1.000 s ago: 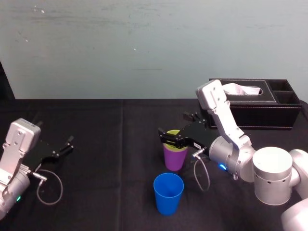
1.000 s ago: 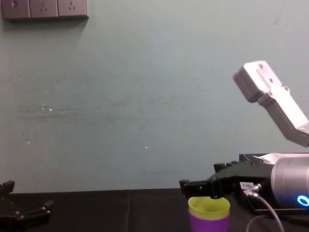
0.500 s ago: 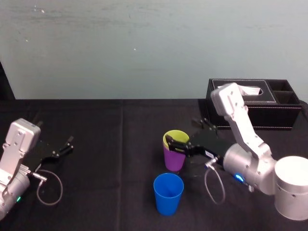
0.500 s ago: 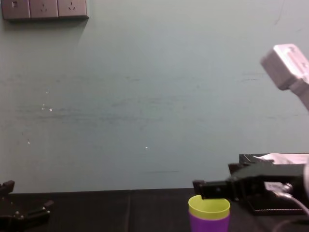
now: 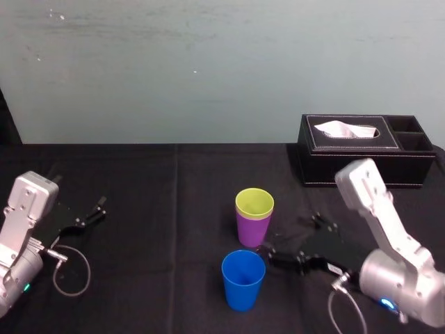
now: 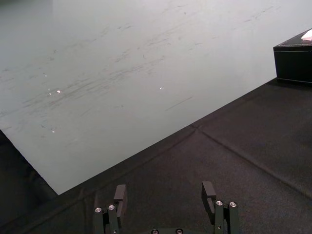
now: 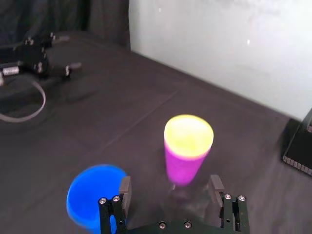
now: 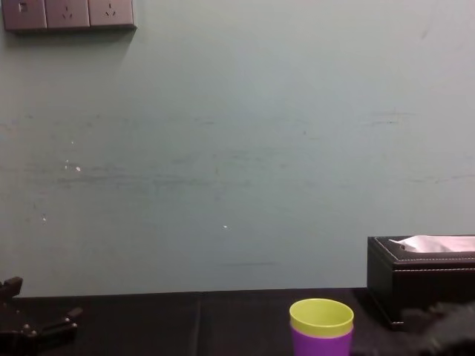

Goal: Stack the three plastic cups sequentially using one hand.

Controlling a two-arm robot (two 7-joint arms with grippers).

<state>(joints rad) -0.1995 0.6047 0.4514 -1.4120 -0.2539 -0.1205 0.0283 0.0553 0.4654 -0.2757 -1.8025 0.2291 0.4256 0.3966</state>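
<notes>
Tapered yellow-green cup (image 5: 254, 203) nested in purple cup (image 5: 252, 232) | right gripper (image 7: 169, 183), left gripper (image 6: 164, 187) fingers apart

You face a scuffed pale-green wall (image 8: 237, 148), sockets (image 8: 68, 13) at ten o'clock. The table (image 5: 174, 188) is draped in black; a black tissue box (image 5: 361, 149) sits at two o'clock.

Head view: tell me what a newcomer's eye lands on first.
The yellow-green cup nested in the purple cup stands out at the middle of the table, with the blue cup apart, nearer the robot. The right gripper lies open, low beside them on the right; the left gripper sits parked, open, at far left.
</notes>
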